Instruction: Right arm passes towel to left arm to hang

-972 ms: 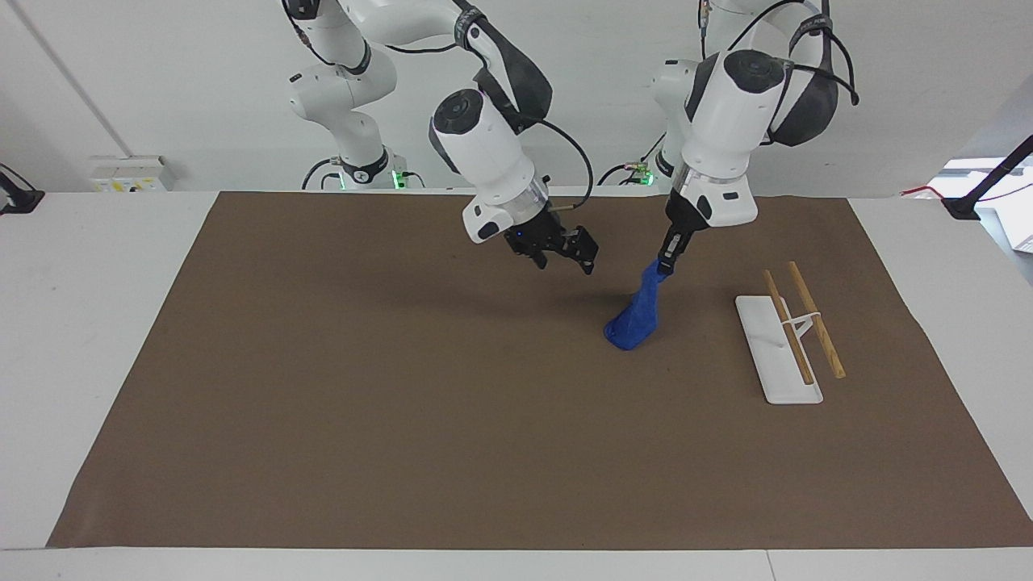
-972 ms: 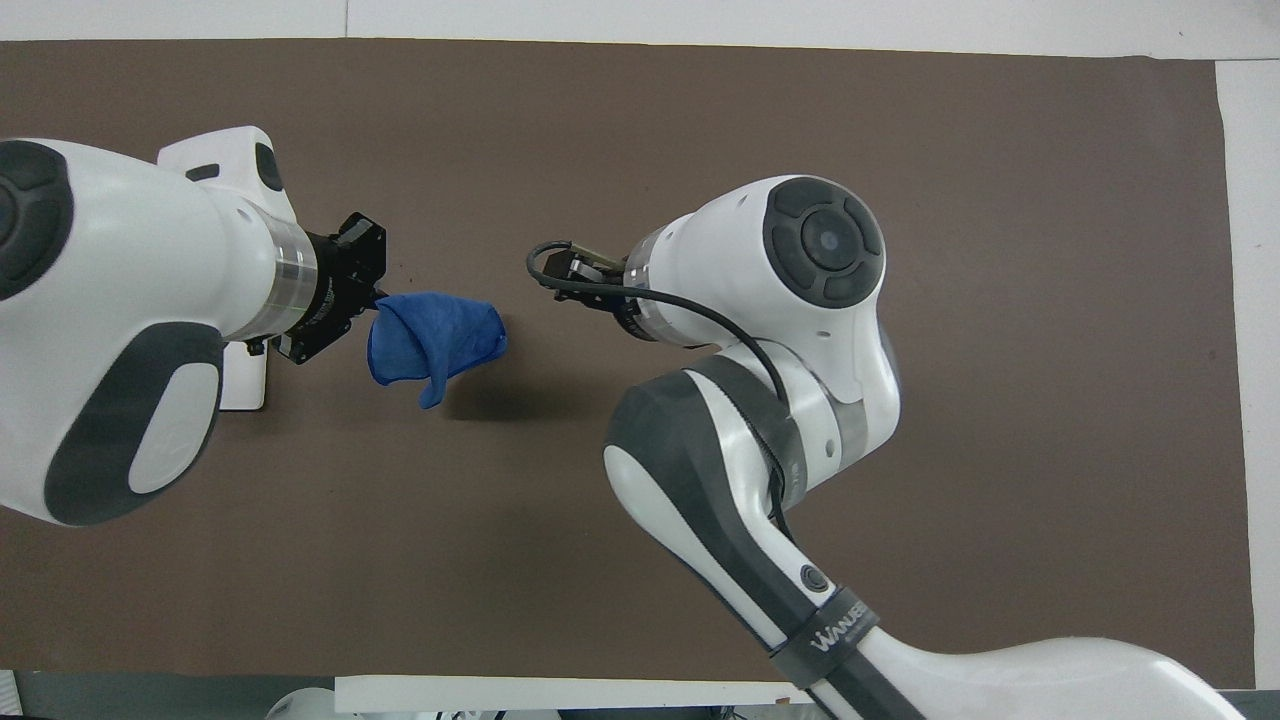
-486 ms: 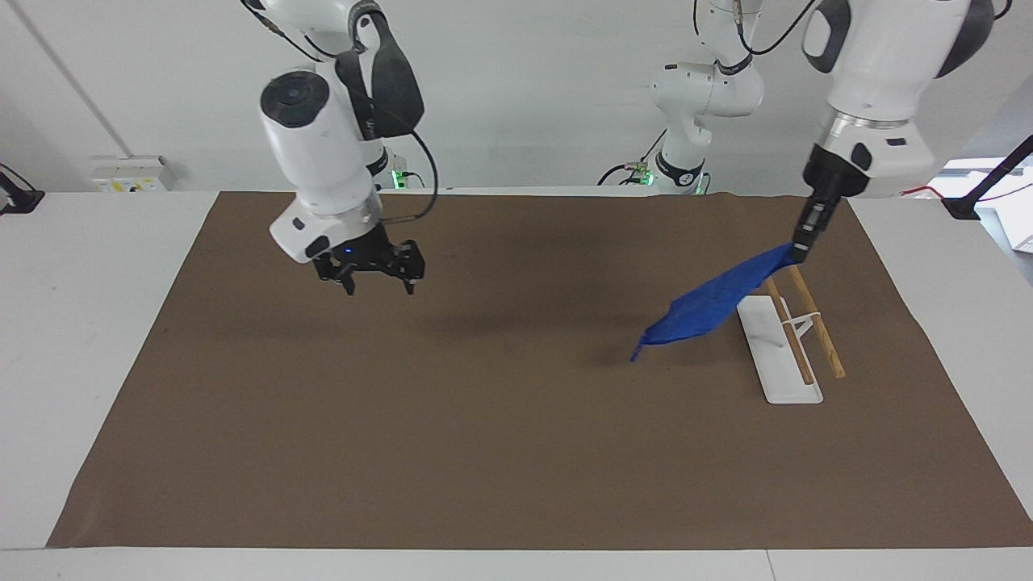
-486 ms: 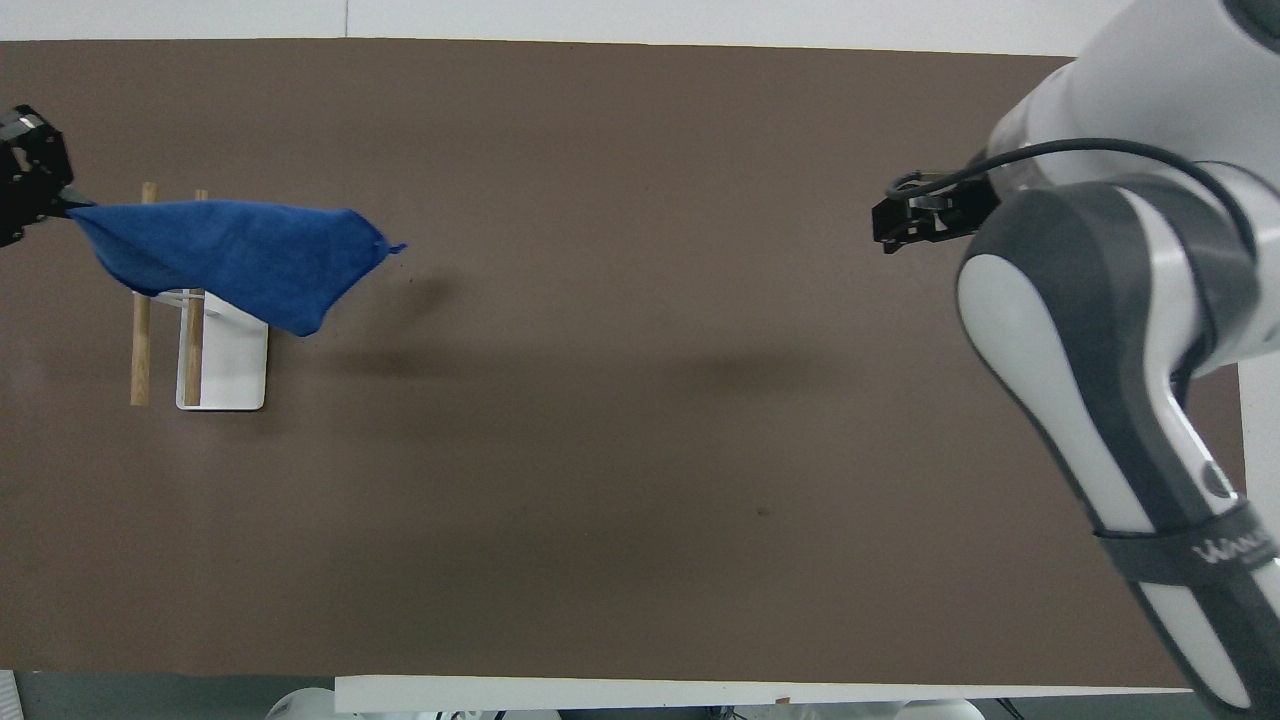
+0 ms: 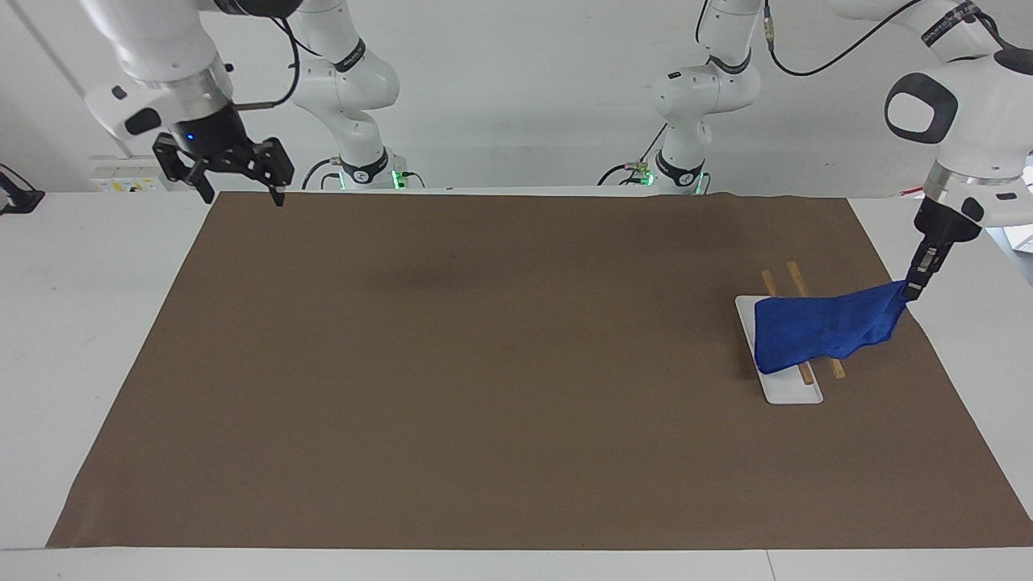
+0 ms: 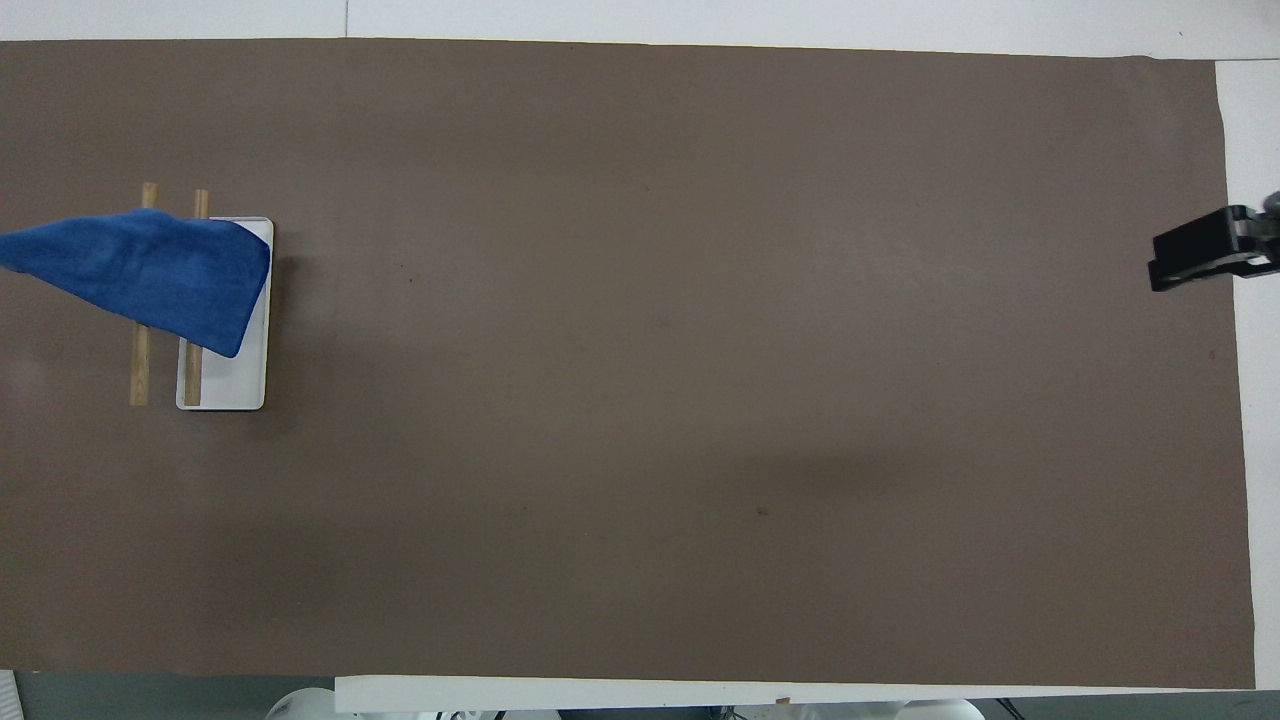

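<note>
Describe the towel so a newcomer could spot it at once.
Start at the brown mat and go to the left arm's end, where a white-based rack carries two wooden rods. The towel drapes over those rods, one corner pinched by the left gripper; it is the only blue thing there.

One camera sits high across the bench (image 5: 48,339), facing the robots from a distance. The other looks steeply down from above the robots' end. Both cover the brown mat (image 5: 484,387), half a turn apart.
</note>
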Motion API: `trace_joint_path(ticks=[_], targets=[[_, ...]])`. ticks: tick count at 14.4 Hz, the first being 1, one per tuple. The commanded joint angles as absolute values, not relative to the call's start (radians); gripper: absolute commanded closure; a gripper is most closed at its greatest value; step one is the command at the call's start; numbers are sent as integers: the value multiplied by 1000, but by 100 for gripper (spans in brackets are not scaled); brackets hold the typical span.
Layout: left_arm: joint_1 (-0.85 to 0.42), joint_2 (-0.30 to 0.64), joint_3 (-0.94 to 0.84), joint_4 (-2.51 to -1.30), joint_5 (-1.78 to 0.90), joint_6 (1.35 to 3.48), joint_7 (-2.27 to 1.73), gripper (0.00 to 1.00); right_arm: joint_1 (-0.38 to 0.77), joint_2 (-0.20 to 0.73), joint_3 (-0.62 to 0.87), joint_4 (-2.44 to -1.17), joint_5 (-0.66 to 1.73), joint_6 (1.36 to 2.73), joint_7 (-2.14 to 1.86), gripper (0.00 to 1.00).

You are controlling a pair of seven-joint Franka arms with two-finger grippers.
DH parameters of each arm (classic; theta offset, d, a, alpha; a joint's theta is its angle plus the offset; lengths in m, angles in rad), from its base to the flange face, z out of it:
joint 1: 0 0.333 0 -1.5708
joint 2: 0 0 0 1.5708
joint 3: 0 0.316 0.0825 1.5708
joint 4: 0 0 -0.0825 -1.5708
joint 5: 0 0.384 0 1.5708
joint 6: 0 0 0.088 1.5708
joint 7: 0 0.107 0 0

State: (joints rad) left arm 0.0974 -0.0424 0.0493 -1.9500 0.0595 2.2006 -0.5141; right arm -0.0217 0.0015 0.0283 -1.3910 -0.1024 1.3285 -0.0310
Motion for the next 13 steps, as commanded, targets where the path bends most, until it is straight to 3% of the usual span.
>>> trace_joint_path(ticks=[1,5,6,7,8,10,13], targets=[[103,-64,37,-2011,67,2226,-492,99,-43,-5,40,-1425,-130,1313,-63,0],[115,-71,40,-2057,71,2214,-428,90,-35,-44,44,-1508,-126,1327,-51,0],[147,-71,38,-2060,71,2215,-398,80,-34,-44,46,-1508,-126,1334,-57,0],[153,-69,38,-2053,71,2215,-385,33,-31,-46,48,-1508,-124,1328,-55,0],[146,-66,38,-2042,71,2212,-397,0,-23,-60,48,-1515,-124,1325,-54,0],[141,-74,28,-1990,71,2137,-399,0,-28,-69,41,-1520,-124,1316,-55,0],[51,-81,25,-1823,71,1865,-384,0,-26,-63,23,-1517,-107,1316,-55,0]])
